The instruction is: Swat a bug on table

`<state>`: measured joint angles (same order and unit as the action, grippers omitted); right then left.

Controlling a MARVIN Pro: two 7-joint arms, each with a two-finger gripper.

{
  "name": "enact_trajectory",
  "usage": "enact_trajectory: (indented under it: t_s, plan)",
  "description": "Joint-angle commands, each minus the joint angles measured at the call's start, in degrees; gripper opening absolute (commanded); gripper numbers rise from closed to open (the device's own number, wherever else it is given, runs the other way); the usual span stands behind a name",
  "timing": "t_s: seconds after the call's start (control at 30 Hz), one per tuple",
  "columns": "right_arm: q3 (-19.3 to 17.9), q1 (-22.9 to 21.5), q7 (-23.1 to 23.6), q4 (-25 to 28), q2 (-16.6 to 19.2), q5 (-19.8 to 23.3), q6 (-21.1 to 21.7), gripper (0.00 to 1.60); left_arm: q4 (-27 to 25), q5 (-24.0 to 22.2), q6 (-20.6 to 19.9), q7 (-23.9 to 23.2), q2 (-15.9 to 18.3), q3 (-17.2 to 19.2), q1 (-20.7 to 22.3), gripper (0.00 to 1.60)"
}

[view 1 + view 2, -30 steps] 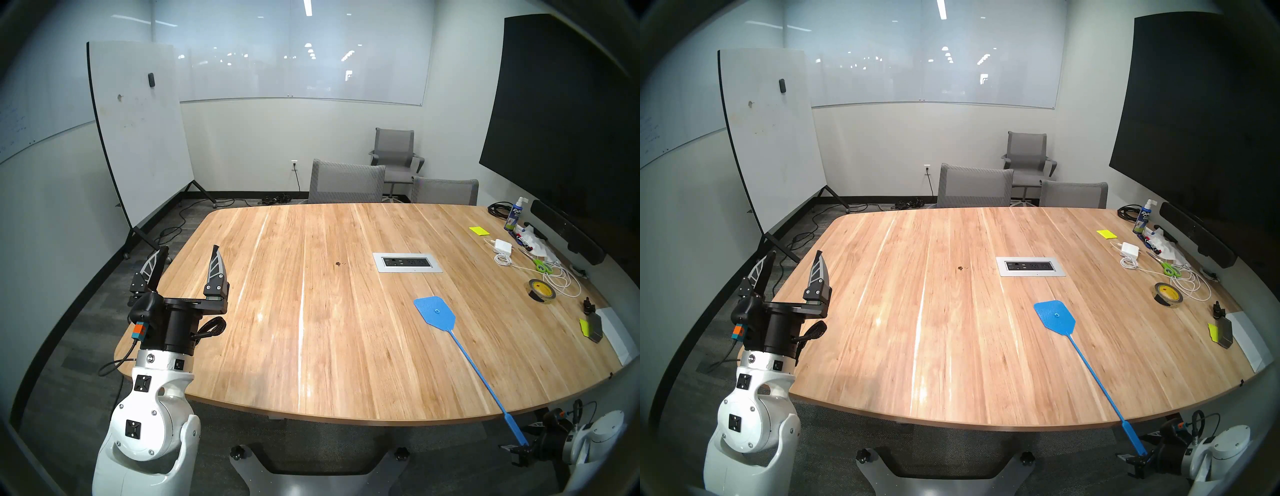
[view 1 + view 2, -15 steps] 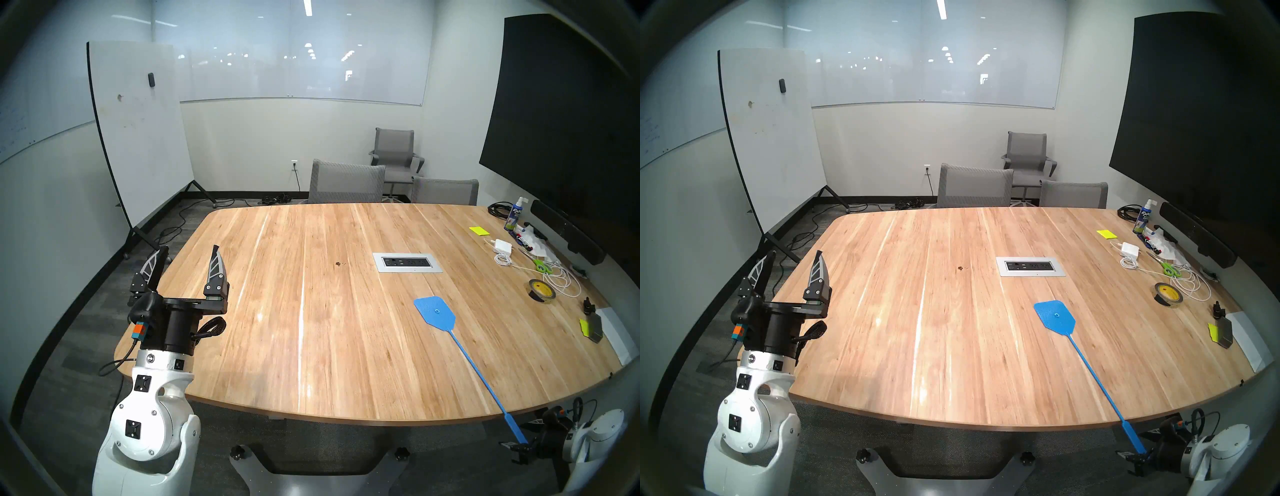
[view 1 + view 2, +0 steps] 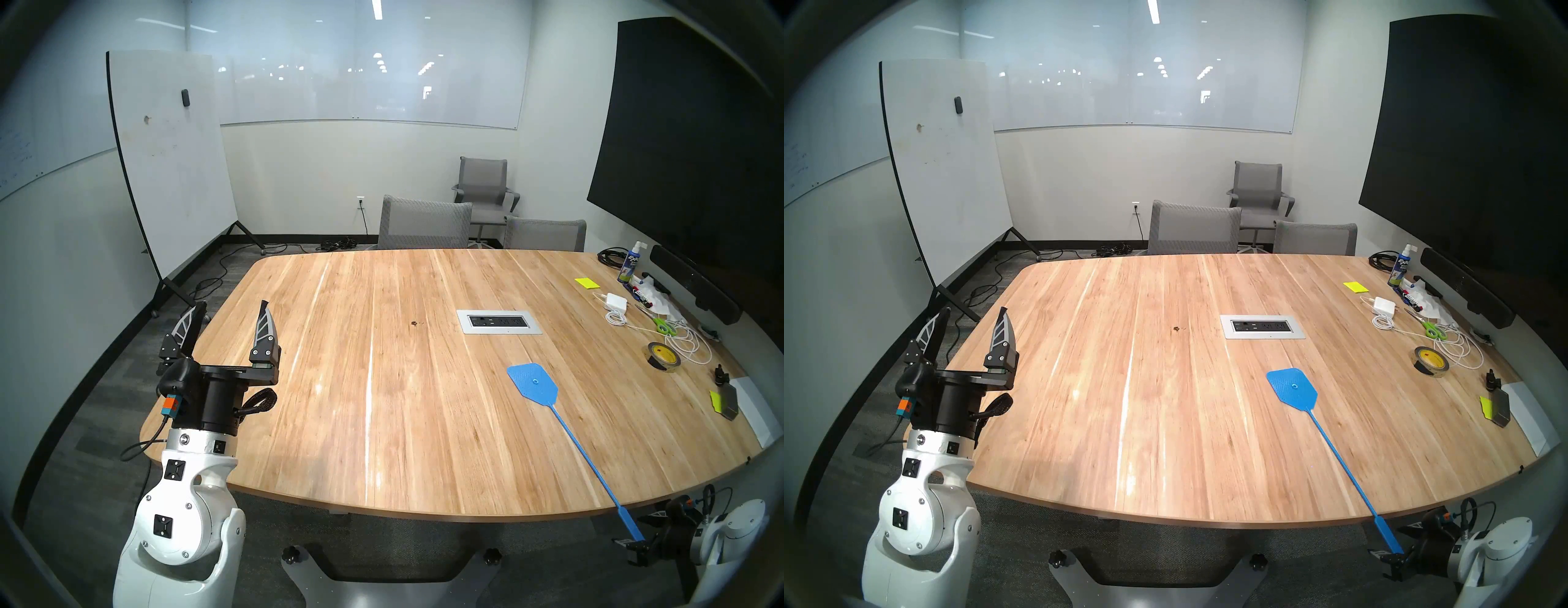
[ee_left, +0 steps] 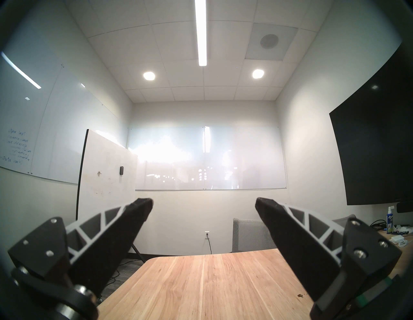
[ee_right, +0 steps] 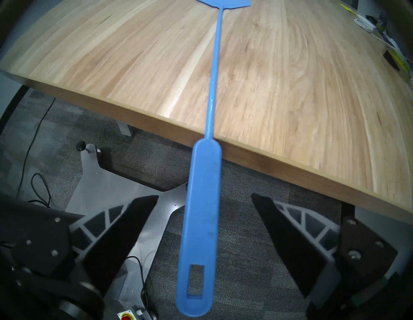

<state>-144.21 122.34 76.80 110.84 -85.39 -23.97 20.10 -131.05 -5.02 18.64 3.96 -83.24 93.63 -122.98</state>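
**Swatter handle between open fingers, bug still mid-counter**

Meeting-room walls, whiteboards and grey chairs ring the wooden counter (image 3: 382,403) in the left head view. At centre frame, just left of the silver outlet panel (image 3: 499,321), sits the bug (image 3: 413,324), a tiny dark speck. The blue swatter (image 3: 532,383) lies flat at right of centre, its thin shaft running to the lower right, with the handle end overhanging the counter's edge. The right hand (image 3: 636,552) waits there at lower right; the left hand (image 3: 231,312), at left, is spread wide and empty, pointing up.

The right head view shows the same layout: bug (image 3: 1177,328), swatter (image 3: 1292,386), right hand (image 3: 1395,560).

The left wrist view shows spread, empty fingers (image 4: 134,214) over the counter's far end, and the bug (image 4: 300,295) at lower right.

In the right wrist view, the broad flat handle (image 5: 201,223) lies between widely parted fingers (image 5: 138,214) that do not touch it; nothing is gripped.

The swatter looks light and whippy, with smooth plastic likely to twist in a loose grip. I would pinch the handle's side edges, near its middle. No containers are in play.
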Motion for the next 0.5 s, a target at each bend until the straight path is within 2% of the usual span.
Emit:
enact_trajectory:
  t_s: [0.0, 0.1, 0.17, 0.23, 0.27, 0.47]
  plan:
    - [0.2, -0.1, 0.1, 0.3, 0.4, -0.3, 0.2, 1.47, -1.2, 0.0, 0.1, -0.1, 0.0, -0.1, -0.1, 1.60]
    - [0.4, 0.0, 0.0, 0.1, 0.4, -0.5, 0.1, 1.37, -1.2, 0.0, 0.1, -0.1, 0.0, -0.1, -0.1, 1.60]
    - [0.5, 0.0, 0.0, 0.1, 0.4, -0.6, 0.0, 1.14, -1.2, 0.0, 0.1, -0.1, 0.0, -0.1, -0.1, 1.60]
    - [0.5, 0.0, -0.1, 0.0, 0.4, -0.7, -0.1, 1.10, -1.2, 0.0, 0.1, -0.1, 0.0, -0.1, -0.1, 1.60]
    - [0.6, 0.0, -0.1, 0.0, 0.4, -0.7, -0.1, 0.94, -1.2, 0.0, 0.1, -0.1, 0.0, -0.1, -0.1, 1.60]
    - [0.6, -0.1, 0.0, 0.0, 0.3, -0.9, -0.1, 0.83, -1.2, 0.0, 0.1, -0.1, 0.0, -0.1, -0.1, 1.60]
